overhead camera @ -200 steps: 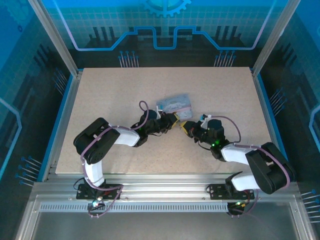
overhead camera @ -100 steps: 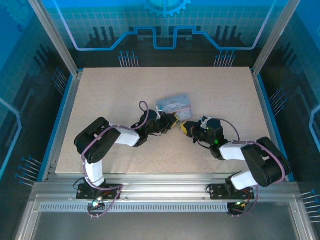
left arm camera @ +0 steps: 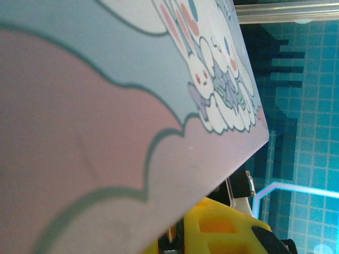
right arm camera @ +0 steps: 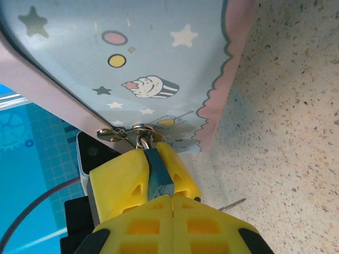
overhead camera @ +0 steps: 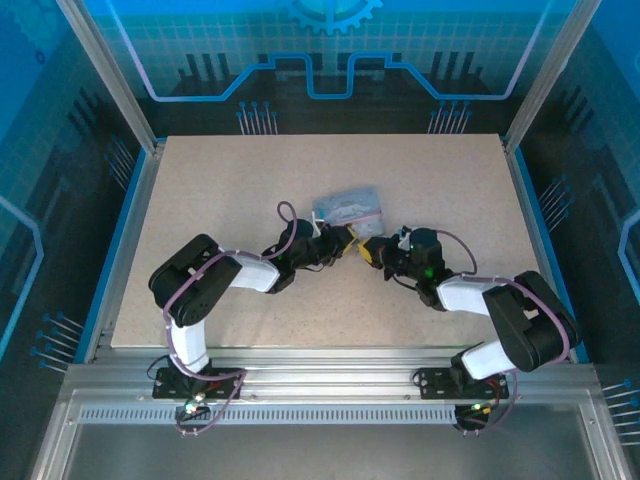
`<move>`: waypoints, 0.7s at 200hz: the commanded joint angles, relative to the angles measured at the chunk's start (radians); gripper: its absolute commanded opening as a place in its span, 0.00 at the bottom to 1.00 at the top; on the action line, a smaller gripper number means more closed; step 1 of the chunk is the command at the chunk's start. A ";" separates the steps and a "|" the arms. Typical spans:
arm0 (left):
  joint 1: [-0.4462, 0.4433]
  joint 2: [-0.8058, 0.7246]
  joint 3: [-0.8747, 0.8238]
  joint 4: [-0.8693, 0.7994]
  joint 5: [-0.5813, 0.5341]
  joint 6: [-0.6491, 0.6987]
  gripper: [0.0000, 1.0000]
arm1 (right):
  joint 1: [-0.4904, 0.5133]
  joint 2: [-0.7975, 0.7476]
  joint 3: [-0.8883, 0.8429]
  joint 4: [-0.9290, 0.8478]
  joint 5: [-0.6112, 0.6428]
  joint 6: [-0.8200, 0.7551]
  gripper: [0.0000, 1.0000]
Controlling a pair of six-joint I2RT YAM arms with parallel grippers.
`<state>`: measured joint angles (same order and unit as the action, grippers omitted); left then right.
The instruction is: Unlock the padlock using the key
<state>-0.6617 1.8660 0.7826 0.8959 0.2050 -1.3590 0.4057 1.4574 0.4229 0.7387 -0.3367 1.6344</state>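
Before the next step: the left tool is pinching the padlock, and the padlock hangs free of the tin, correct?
Not quite. The left tool is pinching the padlock, but the padlock is not free: its shackle is hooked through the latch ring on the tin, as the right wrist view shows.

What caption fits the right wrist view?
Left pincer clamps the padlock hanging from the cartoon tin; key is in the right pincer.

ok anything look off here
No: what looks like the thin dark metal key is held in the right gripper, and the left gripper is shut on the small blue metal padlock.
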 commanded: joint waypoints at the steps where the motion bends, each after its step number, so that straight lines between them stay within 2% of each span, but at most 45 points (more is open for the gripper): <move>1: -0.053 -0.008 0.030 0.075 0.138 0.011 0.00 | 0.010 0.001 0.071 -0.058 0.029 -0.048 0.00; 49: -0.052 -0.037 -0.010 0.038 0.116 0.034 0.00 | -0.001 0.052 0.071 -0.069 -0.048 -0.096 0.00; 64: -0.042 -0.059 -0.025 -0.015 0.088 0.058 0.00 | -0.011 0.047 0.064 -0.103 -0.072 -0.134 0.07; 82: -0.035 -0.088 -0.044 -0.069 0.048 0.078 0.00 | -0.029 0.014 0.056 -0.177 -0.099 -0.196 0.18; 110: -0.031 -0.119 -0.027 -0.186 0.016 0.109 0.00 | -0.068 -0.079 0.044 -0.314 -0.127 -0.297 0.25; 140: -0.038 -0.160 -0.007 -0.282 -0.005 0.130 0.00 | -0.107 -0.234 0.051 -0.593 -0.118 -0.484 0.27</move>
<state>-0.6903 1.7706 0.7437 0.6922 0.1997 -1.2758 0.3298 1.3392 0.4557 0.4084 -0.4358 1.3487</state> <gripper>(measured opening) 0.120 0.271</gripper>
